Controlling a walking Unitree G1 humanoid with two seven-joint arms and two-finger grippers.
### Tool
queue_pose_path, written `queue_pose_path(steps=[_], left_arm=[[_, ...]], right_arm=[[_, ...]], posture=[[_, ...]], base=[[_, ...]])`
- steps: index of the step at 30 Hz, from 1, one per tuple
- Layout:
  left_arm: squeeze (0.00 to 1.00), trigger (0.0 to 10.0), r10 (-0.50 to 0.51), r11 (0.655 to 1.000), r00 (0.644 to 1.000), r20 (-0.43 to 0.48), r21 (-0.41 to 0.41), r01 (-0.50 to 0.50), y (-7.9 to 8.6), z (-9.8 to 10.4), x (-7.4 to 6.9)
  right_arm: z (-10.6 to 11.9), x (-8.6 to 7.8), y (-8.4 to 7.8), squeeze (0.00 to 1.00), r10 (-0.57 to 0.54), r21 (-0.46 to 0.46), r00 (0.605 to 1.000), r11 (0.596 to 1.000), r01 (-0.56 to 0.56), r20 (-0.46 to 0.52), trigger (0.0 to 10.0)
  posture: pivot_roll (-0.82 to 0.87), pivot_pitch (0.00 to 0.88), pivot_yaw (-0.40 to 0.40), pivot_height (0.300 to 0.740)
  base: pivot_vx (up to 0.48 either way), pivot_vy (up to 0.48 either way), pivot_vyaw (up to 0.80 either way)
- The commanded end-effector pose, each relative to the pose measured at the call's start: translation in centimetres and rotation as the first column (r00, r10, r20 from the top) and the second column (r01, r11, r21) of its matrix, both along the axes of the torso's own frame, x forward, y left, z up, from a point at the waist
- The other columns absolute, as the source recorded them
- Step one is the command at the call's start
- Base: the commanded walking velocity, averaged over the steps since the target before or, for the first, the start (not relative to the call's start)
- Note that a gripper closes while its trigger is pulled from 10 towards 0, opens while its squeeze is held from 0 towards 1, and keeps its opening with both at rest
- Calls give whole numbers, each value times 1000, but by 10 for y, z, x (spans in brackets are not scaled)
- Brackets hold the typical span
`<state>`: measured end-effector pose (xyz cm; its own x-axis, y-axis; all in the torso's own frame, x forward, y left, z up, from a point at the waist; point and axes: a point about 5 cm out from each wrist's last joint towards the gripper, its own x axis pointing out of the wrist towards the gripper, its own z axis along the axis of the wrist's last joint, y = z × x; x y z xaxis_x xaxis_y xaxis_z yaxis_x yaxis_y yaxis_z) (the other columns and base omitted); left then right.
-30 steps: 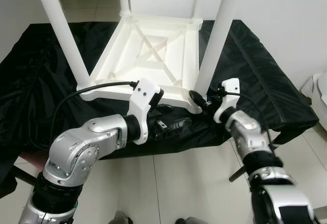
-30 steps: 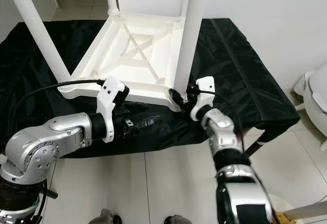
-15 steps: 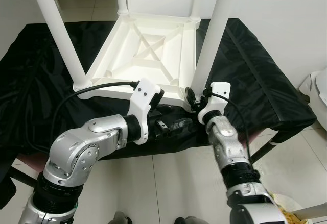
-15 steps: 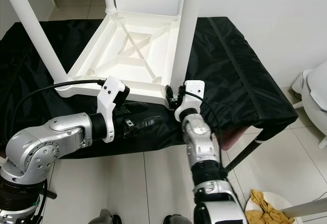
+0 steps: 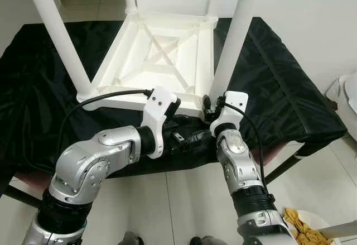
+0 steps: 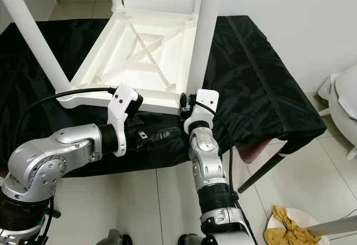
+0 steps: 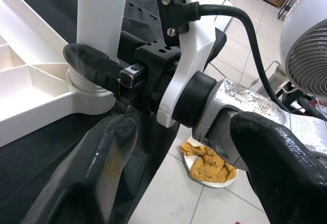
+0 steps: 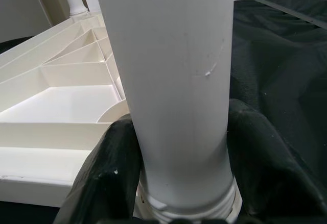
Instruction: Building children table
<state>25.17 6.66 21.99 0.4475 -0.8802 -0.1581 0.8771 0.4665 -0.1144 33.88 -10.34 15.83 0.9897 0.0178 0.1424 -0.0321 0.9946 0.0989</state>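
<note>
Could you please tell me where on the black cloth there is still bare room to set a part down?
The black cloth is bare right of the upturned white table, out to the cloth's right edge, and also left of it. It is crowded at the near right leg, where the right gripper clasps its base and the left gripper lies alongside.

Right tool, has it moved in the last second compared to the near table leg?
Yes. The right tool has swung round at the leg and now clamps the base of the near table leg, one finger on each side.
</note>
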Motion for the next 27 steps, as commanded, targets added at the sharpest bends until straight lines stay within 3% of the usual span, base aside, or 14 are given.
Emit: queue_pose_path(steps=[1, 2, 3, 4, 5, 9, 10, 15, 16, 20, 24, 25, 27], left_arm=[[0, 10000, -31, 1000, 999, -17, 0, 31, -2, -3, -4], [0, 10000, -31, 1000, 999, -17, 0, 31, -2, -3, -4], [0, 10000, -31, 1000, 999, -18, 0, 31, -2, -3, -4], [0, 10000, -31, 1000, 999, -18, 0, 31, -2, -3, -4], [0, 10000, -32, 999, 999, -19, -1, 32, -3, -4, -4], [0, 10000, -32, 999, 999, -18, 0, 32, -3, -4, -4], [0, 10000, -31, 1000, 999, -18, 0, 31, -3, -4, -4], [0, 10000, -34, 999, 999, -17, 0, 34, -3, -3, -4], [0, 10000, -35, 999, 999, -17, 1, 35, -3, -3, -4], [0, 10000, -38, 999, 999, -17, 2, 38, -2, -3, -4], [0, 10000, -40, 999, 999, -17, 2, 40, -2, -2, -4], [0, 10000, -42, 999, 999, -16, 4, 42, -2, -2, -4], [0, 10000, -42, 999, 999, -15, 4, 42, -2, -2, -4]], right_arm=[[-16, -2, -4, 0, -16, 7, 996, 1000, 16, -83, 9020], [-16, -2, -4, 0, -16, 7, 996, 1000, 16, -83, 9020], [-15, -1, -9, 0, -31, 2, 996, 999, 32, -81, 10000], [-15, -1, -9, 0, -31, 2, 996, 999, 32, -81, 10000], [-12, 1, -18, 1000, -18, 12, 998, 1000, 19, -61, 10000], [-6, 2, -24, 1000, 21, 8, 999, 1000, -21, -35, 10000], [-3, 3, -25, 1000, 88, -2, 996, 996, -88, -25, 10000], [2, 6, -27, 1000, 182, -28, 983, 983, -182, -18, 10000], [4, 7, -29, 0, 220, -42, 975, 974, -221, -12, 10000], [10, 11, -33, 0, 347, -103, 938, 933, -346, -2, 10000], [10, 13, -34, 0, 388, -119, 922, 915, -386, -9, 10000], [11, 19, -40, 0, 443, -167, 896, 882, -441, -26, 10000], [12, 22, -42, 0, 456, -181, 889, 872, -454, -32, 10000]], posture=[[-47, 93, 9, 740], [-47, 93, 9, 740], [-47, 90, 9, 740], [-47, 90, 9, 740], [-46, 86, 5, 740], [-47, 84, 5, 740], [-48, 84, 5, 740], [-49, 82, 8, 740], [-49, 82, 8, 740], [-47, 82, 18, 740], [-45, 84, 22, 740], [-45, 84, 24, 740], [-45, 84, 24, 740]], base=[[0, 0, 0], [0, 0, 0], [0, 0, 0], [0, 0, 0], [0, 0, 0], [0, 0, 0], [0, 0, 0], [0, 0, 0], [0, 0, 0], [0, 0, 0], [0, 0, 0], [0, 0, 0], [0, 0, 0]])
